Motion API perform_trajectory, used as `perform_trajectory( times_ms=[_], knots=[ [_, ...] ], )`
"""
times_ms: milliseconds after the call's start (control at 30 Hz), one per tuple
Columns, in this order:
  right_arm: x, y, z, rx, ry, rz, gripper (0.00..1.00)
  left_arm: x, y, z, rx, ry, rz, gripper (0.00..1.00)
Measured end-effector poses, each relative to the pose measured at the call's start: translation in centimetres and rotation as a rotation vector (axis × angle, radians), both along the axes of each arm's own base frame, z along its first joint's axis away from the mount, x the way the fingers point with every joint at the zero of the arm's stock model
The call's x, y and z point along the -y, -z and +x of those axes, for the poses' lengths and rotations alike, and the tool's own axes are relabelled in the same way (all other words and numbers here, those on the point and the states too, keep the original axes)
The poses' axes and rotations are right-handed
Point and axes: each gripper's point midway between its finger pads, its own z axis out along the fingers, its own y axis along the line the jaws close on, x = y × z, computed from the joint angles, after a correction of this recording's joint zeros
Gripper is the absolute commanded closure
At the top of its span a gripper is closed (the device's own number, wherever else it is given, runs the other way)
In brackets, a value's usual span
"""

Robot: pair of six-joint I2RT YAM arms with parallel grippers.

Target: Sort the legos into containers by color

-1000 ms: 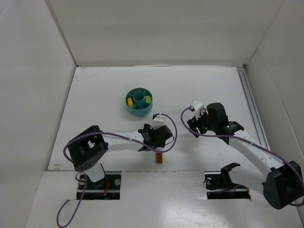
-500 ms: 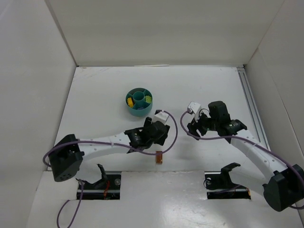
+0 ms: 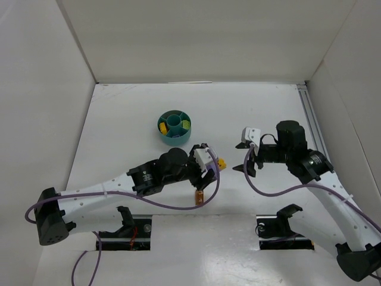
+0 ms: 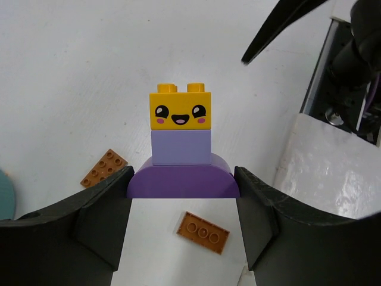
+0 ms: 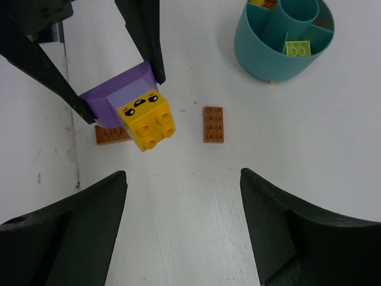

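Observation:
My left gripper (image 4: 183, 186) is shut on the ends of a purple arch lego (image 4: 183, 182). A lilac block (image 4: 181, 148) and a yellow smiling-face brick (image 4: 180, 110) are stacked on it. The stack (image 3: 219, 164) hangs above the table, right of centre. My right gripper (image 5: 183, 174) stands open, empty, facing the yellow brick (image 5: 149, 122) from a short distance; in the top view it (image 3: 245, 159) is just right of the stack. The teal dish (image 3: 175, 140) sits behind, holding a lime green brick (image 5: 297, 48) and a yellow one (image 3: 162, 126).
Two flat brown legos lie on the table under the stack, one (image 5: 214, 124) towards the dish (image 5: 262, 59) and one (image 5: 112, 134) below the purple arch. Both show in the left wrist view (image 4: 104, 167) (image 4: 203, 232). White walls enclose the table.
My left arm has stretched out to the right, carrying the stack up towards the right gripper. The right gripper has risen and opened wider.

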Motion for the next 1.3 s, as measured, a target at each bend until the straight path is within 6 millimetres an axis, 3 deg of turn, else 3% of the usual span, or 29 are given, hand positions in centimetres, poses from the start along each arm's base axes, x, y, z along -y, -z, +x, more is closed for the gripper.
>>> perform_trajectory(
  times_ms=[167,267,400,567,933,1300],
  knots=[
    [0.1,-3.3,-0.8,-0.086,0.031,0.057,0.17,-0.4,0.1,-0.8,0.022,0.056,0.027,0.66],
    [-0.8,-4.3,-1.6,-0.228,0.018,0.138,0.22,-0.6,0.5,-0.8,0.025,0.061,0.045,0.67],
    [-2.1,-2.6,-2.3,-0.508,-0.008,0.167,0.26,-0.7,0.6,-0.7,0.033,0.061,0.057,0.67],
    [-2.6,0.2,-2.1,-0.771,0.068,0.132,0.22,-0.9,0.6,-0.4,0.047,0.047,0.062,0.67],
    [-3.4,-1.1,-2.0,-0.915,0.176,0.187,0.24,-1.0,-1.4,0.4,0.103,0.006,0.002,0.67],
    [-5.4,-1.8,-0.8,-0.939,0.194,0.236,0.29,-1.3,-1.3,0.5,0.12,-0.002,-0.009,0.7]
  ],
)
